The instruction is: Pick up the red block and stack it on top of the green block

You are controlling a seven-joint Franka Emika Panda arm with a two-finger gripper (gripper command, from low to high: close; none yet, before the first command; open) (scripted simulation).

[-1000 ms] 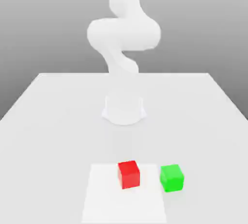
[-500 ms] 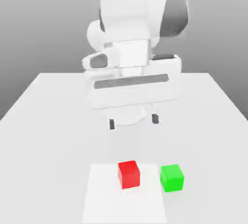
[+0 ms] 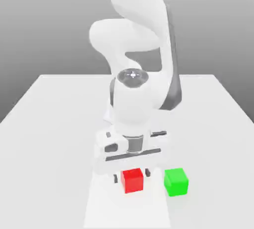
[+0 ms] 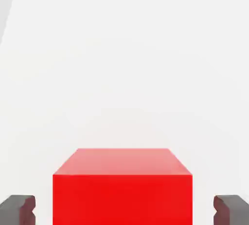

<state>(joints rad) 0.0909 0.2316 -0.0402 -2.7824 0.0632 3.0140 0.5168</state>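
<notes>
A: What sort of place is this?

B: A bare simulated test bench, not a real room. A plain white table (image 3: 54, 124) stands before an even grey backdrop (image 3: 44, 25), with no walls or furniture.

A: What else shows it?

B: A white robot arm (image 3: 131, 39) rises from the middle of the table, and near the table's front edge sit a red block (image 3: 132, 180) and a green block (image 3: 176, 182), flat-coloured like rendered shapes.
</notes>
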